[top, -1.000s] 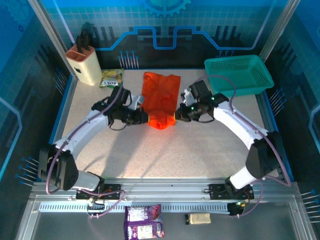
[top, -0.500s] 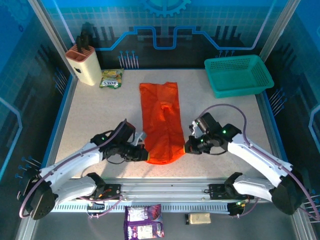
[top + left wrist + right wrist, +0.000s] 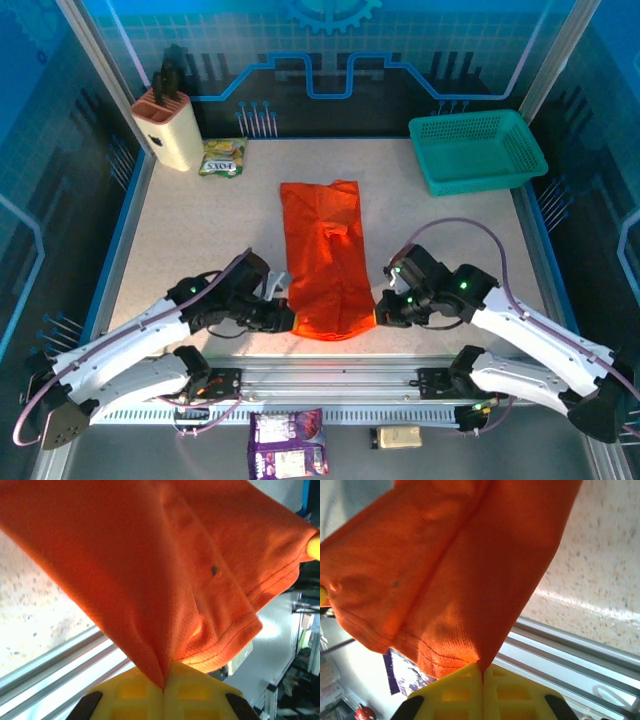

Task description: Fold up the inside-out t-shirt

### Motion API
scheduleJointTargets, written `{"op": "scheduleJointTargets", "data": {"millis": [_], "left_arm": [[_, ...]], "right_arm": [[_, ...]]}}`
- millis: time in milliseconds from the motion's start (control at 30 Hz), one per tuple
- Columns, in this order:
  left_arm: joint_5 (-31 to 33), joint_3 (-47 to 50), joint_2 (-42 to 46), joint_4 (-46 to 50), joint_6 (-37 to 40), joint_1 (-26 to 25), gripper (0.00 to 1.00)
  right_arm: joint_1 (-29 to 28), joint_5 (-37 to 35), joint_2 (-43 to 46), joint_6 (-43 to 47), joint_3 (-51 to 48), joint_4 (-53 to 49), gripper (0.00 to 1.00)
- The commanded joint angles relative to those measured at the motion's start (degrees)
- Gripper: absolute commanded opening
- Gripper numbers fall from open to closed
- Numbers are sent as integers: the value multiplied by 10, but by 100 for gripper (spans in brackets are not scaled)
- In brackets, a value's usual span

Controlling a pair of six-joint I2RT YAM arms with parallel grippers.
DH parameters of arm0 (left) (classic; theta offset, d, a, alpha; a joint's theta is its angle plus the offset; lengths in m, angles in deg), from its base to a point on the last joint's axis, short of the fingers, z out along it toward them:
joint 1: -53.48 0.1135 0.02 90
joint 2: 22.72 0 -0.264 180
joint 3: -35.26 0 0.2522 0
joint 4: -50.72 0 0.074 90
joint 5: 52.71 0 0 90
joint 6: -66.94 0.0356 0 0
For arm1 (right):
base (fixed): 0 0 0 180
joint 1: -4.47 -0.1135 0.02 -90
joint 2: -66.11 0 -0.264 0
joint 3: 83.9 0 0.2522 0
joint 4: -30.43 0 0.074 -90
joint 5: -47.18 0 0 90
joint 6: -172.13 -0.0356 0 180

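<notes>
Speckled table [image 3: 190,250] in a blue-walled cell: shirt [image 3: 322,255] lies as a long strip down the middle, far end flat, near hem drawn to the front edge btwn the hands. Its near-left corner is pinched in the closed left hand [image 3: 286,318], near-right corner in the closed right hand [image 3: 381,317], cloth fanning from each pinch. Thin mesh knit, so prob. light, limp, a bit slippery, won't hold a crease itself; best taken at hem corners or seams thru both layers, kept taut vs sagging.

t-shirt [image 3: 322,255] on table [image 3: 200,230] centre, basket [image 3: 472,182] far right
</notes>
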Motion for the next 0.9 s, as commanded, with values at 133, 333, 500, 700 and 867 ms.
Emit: {"op": "scheduleJointTargets", "data": {"millis": [133,333,500,700,867], "left_arm": [[67,-132,-57,47,63,26,0],[34,-176,-101,27,109,100,0],[23,-237,-154,32,151,131,0],[25,-277,-213,43,186,175,0],[22,-320,-279,30,216,215,0]], "right_arm": [[62,-20,-46,52,103,0,0],[120,0,-98,91,152,21,0],[159,14,-155,127,219,32,0],[193,41,-248,154,286,64,0],[218,58,-340,171,366,80,0]]}}
